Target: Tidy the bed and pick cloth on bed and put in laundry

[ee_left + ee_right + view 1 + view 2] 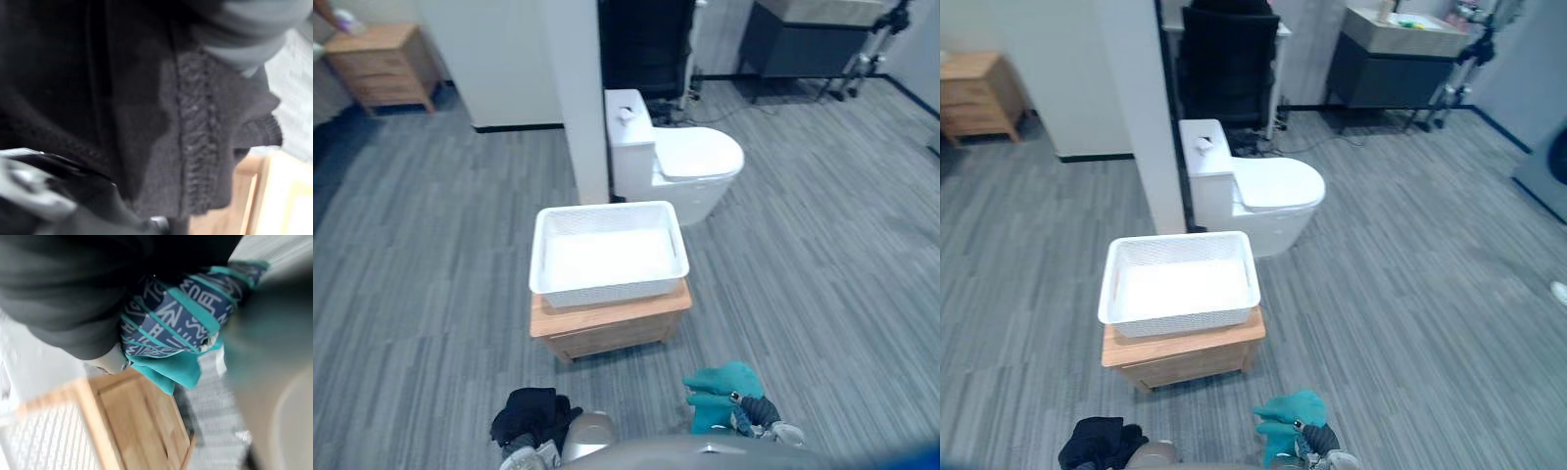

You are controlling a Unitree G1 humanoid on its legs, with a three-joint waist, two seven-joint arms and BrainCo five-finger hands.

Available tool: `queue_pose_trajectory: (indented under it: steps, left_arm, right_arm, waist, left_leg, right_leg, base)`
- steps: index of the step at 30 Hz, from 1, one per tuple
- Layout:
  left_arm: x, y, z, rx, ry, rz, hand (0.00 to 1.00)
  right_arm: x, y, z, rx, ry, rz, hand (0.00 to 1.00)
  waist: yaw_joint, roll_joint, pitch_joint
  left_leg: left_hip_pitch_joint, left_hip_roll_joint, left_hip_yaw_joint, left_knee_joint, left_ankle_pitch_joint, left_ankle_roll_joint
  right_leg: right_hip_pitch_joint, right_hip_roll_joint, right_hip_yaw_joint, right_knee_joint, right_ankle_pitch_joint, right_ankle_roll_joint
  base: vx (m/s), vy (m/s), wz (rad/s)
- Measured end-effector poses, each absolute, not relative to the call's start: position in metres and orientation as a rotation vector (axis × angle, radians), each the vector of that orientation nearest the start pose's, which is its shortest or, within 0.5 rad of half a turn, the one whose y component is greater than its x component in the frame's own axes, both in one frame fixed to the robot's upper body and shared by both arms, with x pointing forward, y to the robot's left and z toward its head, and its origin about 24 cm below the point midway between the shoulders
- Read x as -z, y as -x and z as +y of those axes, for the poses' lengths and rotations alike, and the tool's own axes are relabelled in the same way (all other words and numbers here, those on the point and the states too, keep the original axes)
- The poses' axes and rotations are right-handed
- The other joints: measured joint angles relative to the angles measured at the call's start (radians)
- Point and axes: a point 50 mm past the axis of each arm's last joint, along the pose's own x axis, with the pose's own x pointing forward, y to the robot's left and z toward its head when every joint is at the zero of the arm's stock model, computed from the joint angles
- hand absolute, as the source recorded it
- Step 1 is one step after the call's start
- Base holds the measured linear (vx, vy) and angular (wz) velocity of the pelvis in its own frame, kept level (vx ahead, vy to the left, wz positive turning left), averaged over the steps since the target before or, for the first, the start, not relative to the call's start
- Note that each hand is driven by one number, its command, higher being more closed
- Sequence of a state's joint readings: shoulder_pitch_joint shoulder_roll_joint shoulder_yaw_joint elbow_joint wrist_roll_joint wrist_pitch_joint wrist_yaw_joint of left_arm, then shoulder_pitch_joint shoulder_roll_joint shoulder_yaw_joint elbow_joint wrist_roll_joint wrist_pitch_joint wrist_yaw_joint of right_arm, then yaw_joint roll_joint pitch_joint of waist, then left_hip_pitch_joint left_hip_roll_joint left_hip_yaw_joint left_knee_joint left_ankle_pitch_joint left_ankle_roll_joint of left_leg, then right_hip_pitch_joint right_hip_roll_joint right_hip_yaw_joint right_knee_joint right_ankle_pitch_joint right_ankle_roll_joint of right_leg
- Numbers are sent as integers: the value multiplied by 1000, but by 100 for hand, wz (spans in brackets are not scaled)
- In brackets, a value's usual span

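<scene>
A white mesh laundry basket (607, 289) sits empty on a low wooden stand (607, 331) straight ahead of me. At the lower left, my left hand (527, 454) is shut on a bunched black knitted cloth (534, 411), which hangs close in front of the left wrist camera as the black cloth (146, 98). At the lower right, my right hand (759, 413) is shut on a teal cloth (717, 394) with a dark blue patterned part (181, 318). Both hands are held short of the stand, on its near side. Past the right hand I see the stand's top (137, 416) and the basket's wall (44, 445).
A white toilet (695, 162) stands right behind the basket beside a white pillar (578, 98). A wooden nightstand (382, 64) is at the far left, a dark cabinet (1400, 59) and a tripod (871, 49) at the far right. Grey carpet floor lies around the stand.
</scene>
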State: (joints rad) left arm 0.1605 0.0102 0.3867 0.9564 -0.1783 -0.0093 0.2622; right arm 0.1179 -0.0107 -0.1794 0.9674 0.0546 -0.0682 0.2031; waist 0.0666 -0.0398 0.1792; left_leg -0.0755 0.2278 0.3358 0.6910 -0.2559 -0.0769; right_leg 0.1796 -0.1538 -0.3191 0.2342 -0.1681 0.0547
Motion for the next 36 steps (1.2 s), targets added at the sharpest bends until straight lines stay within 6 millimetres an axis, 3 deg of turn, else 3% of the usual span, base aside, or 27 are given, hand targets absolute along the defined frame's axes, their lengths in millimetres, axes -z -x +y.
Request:
queue_pose_trajectory:
  steps: [1, 2, 3, 4, 6, 9, 13, 15, 16, 17, 18, 19, 20, 22, 24, 26, 27, 28, 29, 30, 33, 36]
  left_arm:
    - [159, -64, 216, -714, 191, 1096, 100]
    - [160, -64, 214, -697, 190, 1097, 100]
    - [160, -60, 216, -679, 184, 1104, 100]
    - [159, -63, 221, -649, 163, 1088, 100]
    - [157, -63, 228, -620, 155, 1080, 100]
    - [159, -60, 225, -577, 167, 1093, 100]
    - [159, -64, 221, -484, 126, 1105, 100]
    - [158, -63, 227, -452, 83, 1112, 100]
    - [158, -63, 229, -423, 52, 1128, 100]
    - [159, -61, 228, -392, 18, 1150, 100]
    - [159, -59, 229, -381, 5, 1158, 100]
    - [161, -57, 228, -348, -28, 1178, 100]
    - [161, -57, 227, -316, -61, 1195, 100]
    - [162, -51, 231, -312, -89, 1217, 100]
    - [162, -48, 232, -312, -95, 1225, 100]
    - [162, -47, 231, -320, -88, 1228, 100]
    - [162, -48, 231, -321, -87, 1225, 100]
    - [162, -50, 232, -328, -81, 1219, 100]
    - [163, -49, 230, -335, -70, 1227, 100]
    - [163, -55, 221, -335, -33, 1206, 100]
    - [165, -54, 214, -357, 12, 1198, 100]
    - [163, -58, 215, -371, 13, 1177, 100]
  right_arm:
    - [155, -103, -180, 67, -216, 983, 100]
    - [154, -103, -183, 78, -216, 983, 100]
    - [155, -101, -185, 89, -216, 995, 100]
    - [156, -102, -179, 69, -220, 1003, 100]
    - [159, -101, -173, 62, -239, 1023, 100]
    - [160, -97, -182, 124, -257, 1029, 100]
    - [160, -96, -188, 155, -250, 1033, 100]
    - [160, -99, -187, 161, -254, 1031, 100]
    - [160, -98, -187, 175, -251, 1037, 100]
    - [160, -98, -194, 195, -231, 1033, 100]
    - [158, -100, -196, 204, -226, 1017, 100]
    - [157, -106, -196, 209, -216, 992, 100]
    - [156, -108, -198, 212, -208, 980, 100]
    - [155, -113, -188, 179, -211, 967, 100]
    - [154, -116, -182, 165, -217, 947, 100]
    - [155, -116, -180, 139, -223, 941, 100]
    - [155, -115, -179, 135, -226, 942, 100]
    - [156, -111, -179, 129, -232, 947, 100]
    - [156, -110, -181, 134, -239, 945, 100]
    - [154, -110, -190, 156, -245, 930, 100]
    - [153, -111, -196, 165, -250, 914, 100]
    - [153, -107, -195, 153, -273, 926, 100]
  waist:
    - [-2, 26, 1]
    - [-3, 38, 4]
    - [-3, 32, -3]
    - [-4, 7, -1]
    - [5, -26, 5]
    - [3, -20, 5]
    - [-6, -15, -4]
    - [-5, -21, -3]
    - [-20, -41, 3]
    - [-21, -34, 3]
    - [-22, -33, 2]
    - [-28, -32, 5]
    - [-37, -16, 8]
    - [-35, -32, 9]
    - [-36, -38, 12]
    - [-51, -37, 10]
    - [-55, -37, 8]
    - [-59, -42, 3]
    - [-67, -34, 2]
    - [-69, 5, -8]
    - [-70, 41, -7]
    - [-70, 35, -11]
  left_leg:
    - [-16, 43, 75, -62, 8, 13]
    - [-15, 49, 105, -115, 30, 18]
    - [11, -2, 120, -198, 25, 34]
    - [35, -57, 120, -303, 35, 68]
    - [41, -113, 115, -369, 76, 88]
    - [96, -158, 109, -445, 107, 94]
    - [167, -237, 87, -678, 233, 98]
    - [203, -284, 61, -789, 268, 99]
    - [213, -319, 32, -795, 247, 104]
    - [219, -323, 3, -794, 238, 104]
    - [225, -327, -8, -794, 237, 103]
    - [248, -317, -44, -793, 229, 112]
    - [263, -293, -58, -793, 228, 123]
    - [274, -259, -70, -794, 223, 126]
    - [286, -232, -68, -794, 209, 110]
    - [305, -222, -67, -788, 196, 83]
    - [305, -224, -67, -788, 196, 84]
    - [305, -234, -68, -787, 189, 72]
    - [308, -230, -71, -787, 182, 67]
    - [313, -202, -45, -770, 160, 33]
    - [341, -175, 11, -738, 137, -5]
    - [343, -159, 57, -653, 123, -26]
  right_leg:
    - [15, 2, -19, 9, -5, 9]
    - [23, 2, -25, 15, -12, 20]
    - [15, -21, -18, 15, -28, 45]
    - [6, -35, 10, 0, -31, 43]
    - [16, -56, 36, -49, -28, 46]
    - [51, -80, 34, -60, -23, 54]
    - [30, -101, 22, -51, -25, 57]
    - [17, -137, -4, -12, -66, 87]
    - [12, -179, -17, 65, -98, 106]
    - [-47, -204, 13, 232, -96, 107]
    - [-89, -217, 40, 323, -74, 95]
    - [-159, -219, 85, 471, 11, 91]
    - [-208, -203, 117, 567, 18, 51]
    - [-254, -160, 129, 543, -76, 60]
    - [-280, -101, 144, 410, -84, 57]
    - [-275, -14, 199, 167, -55, 69]
    - [-274, 3, 219, 107, -27, 57]
    - [-273, 29, 244, 9, 66, 14]
    - [-267, 37, 255, 1, 90, 2]
    - [-250, 60, 246, -26, 101, -2]
    - [-209, 83, 245, -39, 97, -10]
    - [-143, 82, 226, -79, 94, -12]
  base:
    - [-222, 7, 62]
    - [-197, 106, 80]
    - [-14, 175, 72]
    - [77, 187, 68]
    - [124, 72, 41]
    - [115, 7, 16]
    - [58, -39, 14]
    - [71, 1, 36]
    - [68, 40, 54]
    - [33, 78, 54]
    - [-55, 135, 53]
    - [-103, 179, 63]
    - [-119, 154, 62]
    - [-177, 87, 40]
    - [-188, 23, 16]
    - [-115, -51, 4]
    - [45, -82, 6]
    - [159, -79, 10]
    - [370, -55, -2]
    - [345, -25, -10]
    - [277, 7, -19]
    - [197, 27, -1]
